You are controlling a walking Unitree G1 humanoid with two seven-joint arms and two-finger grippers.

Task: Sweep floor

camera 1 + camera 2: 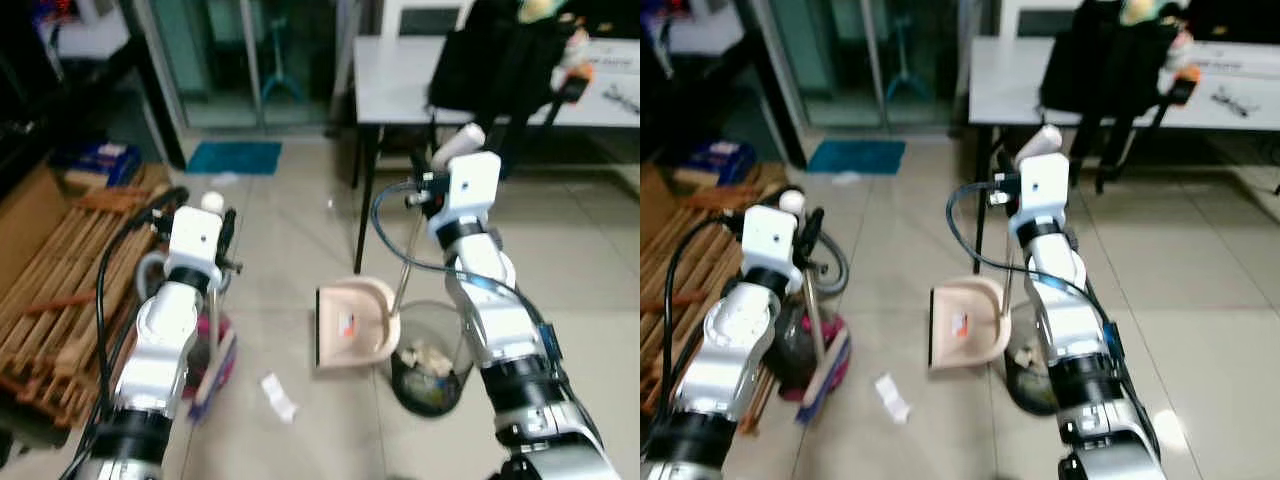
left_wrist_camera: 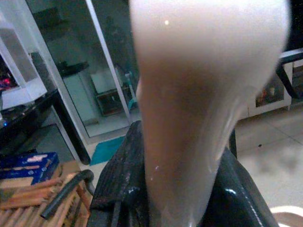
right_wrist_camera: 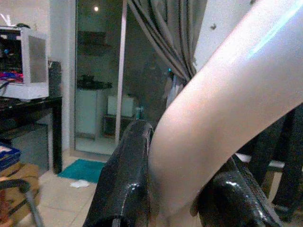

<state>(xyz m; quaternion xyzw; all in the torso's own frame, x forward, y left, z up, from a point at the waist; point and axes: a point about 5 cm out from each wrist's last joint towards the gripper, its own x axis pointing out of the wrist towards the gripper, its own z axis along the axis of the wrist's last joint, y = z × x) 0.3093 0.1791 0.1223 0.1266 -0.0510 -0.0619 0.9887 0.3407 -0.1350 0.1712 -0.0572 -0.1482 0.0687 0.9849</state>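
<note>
- Your left gripper (image 2: 175, 198) is clamped on the broom handle (image 2: 199, 94), a smooth, glossy cream grip that swells toward its rounded top; the ribbed black fingers (image 2: 118, 184) press it from both sides.
- The broom head (image 1: 215, 365) rests on the pale tiled floor (image 1: 290, 230) beside your left forearm, a flat block with pink and bluish parts, blurred.
- Your right gripper (image 3: 177, 198) is closed around the dustpan handle (image 3: 222, 104), the same shiny cream plastic, curving away between the two black fingers (image 3: 125, 179).
- The dustpan (image 1: 352, 325) is a beige scoop with rounded walls, lying flat on the floor, its thin metal rod rising to your right gripper.
- Just beside the dustpan stands a clear-walled bin (image 1: 430, 365) lined in black, with crumpled pale rubbish inside.
- A crumpled white paper scrap (image 1: 278, 395) lies on the tiles between broom head and dustpan.
- Both silver arms reach forward with elbows bent, wrists raised.
- Slatted wooden racks (image 1: 60, 290) lie by the floor's left edge.
</note>
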